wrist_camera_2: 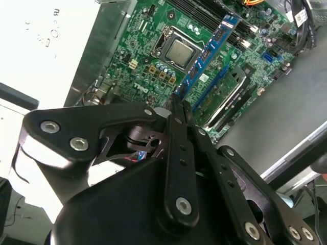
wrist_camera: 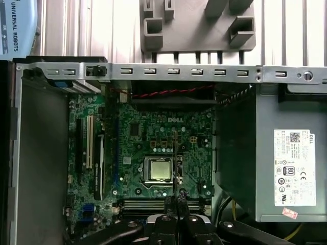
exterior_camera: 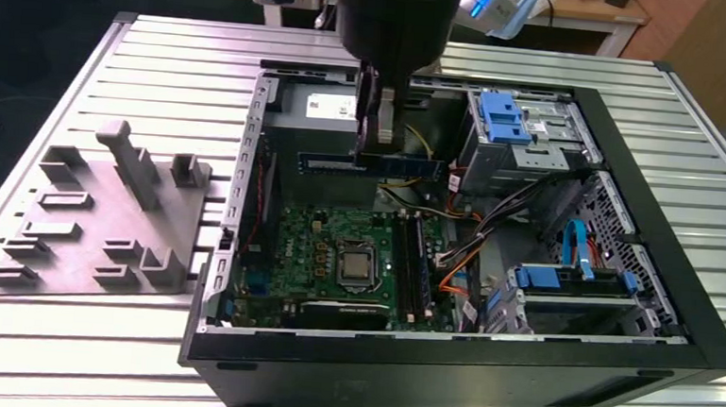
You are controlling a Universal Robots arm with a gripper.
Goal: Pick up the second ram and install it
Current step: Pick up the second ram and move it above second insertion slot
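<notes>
The second ram (exterior_camera: 372, 165) is a long dark blue-green stick, hanging level above the open computer case near the grey power supply (exterior_camera: 322, 116). My gripper (exterior_camera: 379, 155) is shut on the stick's middle from above. In the second wrist view the ram (wrist_camera_2: 207, 53) sticks out from the closed fingertips (wrist_camera_2: 180, 109) over the green motherboard (wrist_camera_2: 148, 46). The first wrist view shows the ram (wrist_camera: 175, 158) edge-on as a thin line above the processor socket (wrist_camera: 159, 169). The long black slot strips (exterior_camera: 412, 268) lie on the motherboard at the exterior view's right of the socket.
The black case wall (exterior_camera: 664, 231) rings the work area. Blue drive cages (exterior_camera: 515, 118) and bundled cables (exterior_camera: 488, 230) fill the case at the exterior view's right. A grey moulded fixture (exterior_camera: 110, 216) sits on the slatted table (exterior_camera: 157, 68) at the exterior view's left.
</notes>
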